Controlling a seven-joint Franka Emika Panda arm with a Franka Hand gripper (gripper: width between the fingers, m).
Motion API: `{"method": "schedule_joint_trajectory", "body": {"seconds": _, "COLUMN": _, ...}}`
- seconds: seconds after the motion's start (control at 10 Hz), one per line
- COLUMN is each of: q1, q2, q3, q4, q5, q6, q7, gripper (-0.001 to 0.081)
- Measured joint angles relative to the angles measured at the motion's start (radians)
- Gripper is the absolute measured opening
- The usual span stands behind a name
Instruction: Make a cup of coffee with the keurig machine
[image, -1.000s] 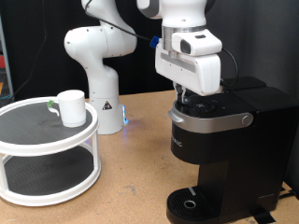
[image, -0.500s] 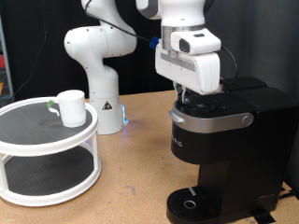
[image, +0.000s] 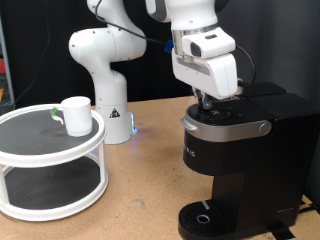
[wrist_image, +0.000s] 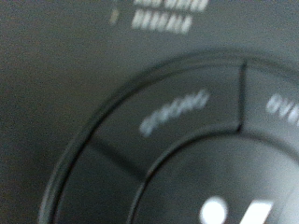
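The gripper (image: 203, 100) sits right on top of the keurig machine (image: 240, 160), can't tell how open the fingers are, while the white mug (image: 76, 115), stiff, light, slick and chippable ceramic best grabbed by rim or handle, waits on the round two-tier stand (image: 50, 165) well off to the exterior view's left.

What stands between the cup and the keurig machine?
In the exterior view, the white robot base stands between the cup and the keurig machine, farther back; bare table lies in front.
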Motion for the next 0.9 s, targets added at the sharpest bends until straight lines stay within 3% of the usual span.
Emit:
{"method": "schedule_joint_trajectory", "body": {"seconds": 0.4, "q1": 0.003, "q2": -0.032, "q3": -0.002, "q4": 0.013, "q5": 0.114, "q6": 0.007, "q7": -0.025, "gripper": 0.0001}}
{"method": "schedule_joint_trajectory", "body": {"seconds": 0.9, "q1": -0.007, "q2": -0.078, "q3": -0.011, "q4": 0.029, "q5": 0.092, "q6": -0.027, "q7": -0.032, "gripper": 0.0001}}
